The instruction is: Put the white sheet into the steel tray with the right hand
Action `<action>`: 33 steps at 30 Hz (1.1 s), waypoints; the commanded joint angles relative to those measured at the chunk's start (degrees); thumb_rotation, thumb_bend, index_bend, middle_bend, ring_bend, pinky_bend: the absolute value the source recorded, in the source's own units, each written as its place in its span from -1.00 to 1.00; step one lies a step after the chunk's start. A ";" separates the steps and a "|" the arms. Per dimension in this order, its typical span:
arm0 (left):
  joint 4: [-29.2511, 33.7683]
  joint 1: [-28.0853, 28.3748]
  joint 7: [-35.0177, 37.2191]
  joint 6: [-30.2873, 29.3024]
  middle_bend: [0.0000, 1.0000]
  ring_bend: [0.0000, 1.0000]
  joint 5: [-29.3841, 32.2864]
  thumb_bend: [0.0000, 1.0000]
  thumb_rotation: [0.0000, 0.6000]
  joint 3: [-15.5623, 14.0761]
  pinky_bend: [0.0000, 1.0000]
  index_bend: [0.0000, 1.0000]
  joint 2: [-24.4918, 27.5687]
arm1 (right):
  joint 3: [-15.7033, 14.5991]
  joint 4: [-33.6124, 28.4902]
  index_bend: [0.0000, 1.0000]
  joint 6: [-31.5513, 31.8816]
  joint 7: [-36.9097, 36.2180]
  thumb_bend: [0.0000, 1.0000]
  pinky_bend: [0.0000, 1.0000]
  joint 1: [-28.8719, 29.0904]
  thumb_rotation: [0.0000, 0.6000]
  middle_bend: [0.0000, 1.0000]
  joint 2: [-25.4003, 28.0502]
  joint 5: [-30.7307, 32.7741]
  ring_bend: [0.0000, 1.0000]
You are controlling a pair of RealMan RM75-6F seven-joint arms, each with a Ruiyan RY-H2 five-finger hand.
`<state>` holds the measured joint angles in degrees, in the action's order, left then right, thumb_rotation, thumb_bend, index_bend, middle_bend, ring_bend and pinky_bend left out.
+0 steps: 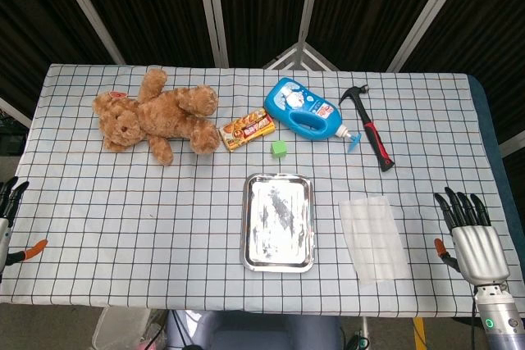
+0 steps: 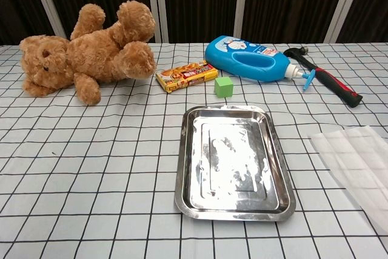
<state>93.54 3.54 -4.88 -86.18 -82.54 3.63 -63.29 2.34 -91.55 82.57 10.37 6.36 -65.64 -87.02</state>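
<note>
- Steel tray [image 1: 278,262]: lies flat on the checked tablecloth [image 1: 123,227] near the front middle of the table, long side running front to back; its reflective floor holds nothing.
- White sheet [image 1: 374,238]: thin and translucent, lies flat on the cloth just right of the tray, apart from it; in the chest view the sheet [image 2: 357,162] runs off the right edge of the frame.
- Right hand [image 1: 472,235]: is held above the front right corner of the table, right of the sheet and not touching it; fingers extended and slightly spread, holding nothing.
- Left hand [image 1: 8,202]: only dark fingertips, the orange thumb and part of the wrist show at the left edge of the head view; the fingers appear spread, and the hand is open, holding nothing.
- Teddy bear [image 1: 156,116]: lies on its back at the rear left.
- Snack box [image 1: 246,129]: orange, just right of the bear.
- Green cube [image 1: 280,148]: between the snack box and the tray's rear edge.
- Blue bottle [image 1: 305,109]: lies on its side behind the cube, nozzle pointing right.
- Hammer [image 1: 371,126]: red-and-black handle, just right of the bottle.
</note>
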 commanded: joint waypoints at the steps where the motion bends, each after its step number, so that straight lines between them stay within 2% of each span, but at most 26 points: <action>1: 0.00 -0.01 0.03 0.00 -1.00 -1.00 0.02 -1.00 1.00 0.00 -1.00 -1.00 0.00 | -0.01 0.00 -1.00 0.01 0.00 -0.16 -1.00 0.00 1.00 -1.00 -0.01 -0.03 -1.00; 8: 0.05 -0.07 0.19 -0.35 -1.00 -1.00 -0.28 -1.00 1.00 0.03 -1.00 -1.00 0.07 | -0.25 -0.14 -1.00 0.16 0.16 -0.16 -1.00 -0.15 1.00 -1.00 -0.09 -0.31 -1.00; 14: -0.18 0.04 0.44 -0.08 -1.00 -1.00 0.05 -1.00 1.00 0.17 -1.00 -1.00 0.01 | -1.71 -0.69 -1.00 0.11 1.23 -0.16 -1.00 -0.14 1.00 -1.00 -1.05 -2.78 -1.00; 19: -0.27 0.19 0.70 0.18 -1.00 -1.00 0.41 -1.00 1.00 0.40 -1.00 -1.00 0.02 | -3.68 -0.76 -1.00 -2.69 5.38 -0.16 -1.00 0.41 1.00 -1.00 -2.71 -3.91 -1.00; 27: 0.05 0.06 0.83 -0.01 -1.00 -1.00 0.36 -1.00 1.00 0.36 -1.00 -1.00 0.19 | -6.16 -0.25 -1.00 -5.55 13.40 -0.15 -1.00 -0.83 1.00 -1.00 -6.71 -1.99 -1.00; 33: 0.17 -0.05 0.96 -0.19 -1.00 -1.00 0.40 -1.00 1.00 0.39 -1.00 -1.00 0.23 | -6.53 1.61 -1.00 -6.56 17.18 -0.16 -1.00 -1.68 1.00 -1.00 -9.30 0.28 -1.00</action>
<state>93.70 3.49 -3.93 -86.36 -82.14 4.01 -63.07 -4.07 -90.46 76.34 26.87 4.99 -74.39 -87.37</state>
